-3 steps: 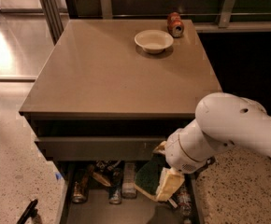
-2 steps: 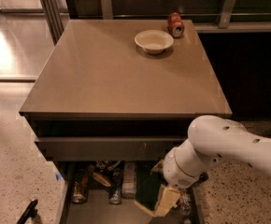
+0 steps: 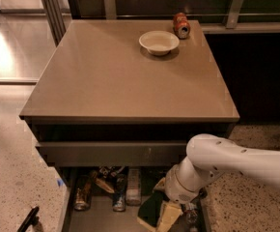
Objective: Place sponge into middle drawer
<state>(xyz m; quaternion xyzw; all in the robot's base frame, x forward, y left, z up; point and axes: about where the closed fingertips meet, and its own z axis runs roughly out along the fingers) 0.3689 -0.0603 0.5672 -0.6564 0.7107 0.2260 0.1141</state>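
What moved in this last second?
The white arm dipped lower, taking its claw and the green-faced yellow foam sponge, apparently still gripped, deeper into the open grey drawer tray. The cream bowl, red can on the brown tabletop and the drawer's clutter stayed put.

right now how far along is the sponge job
Done: the middle drawer stands open, and the sponge is down inside it. In hand: the claw grips the sponge low over the drawer floor. Left: let go and pull the arm out.
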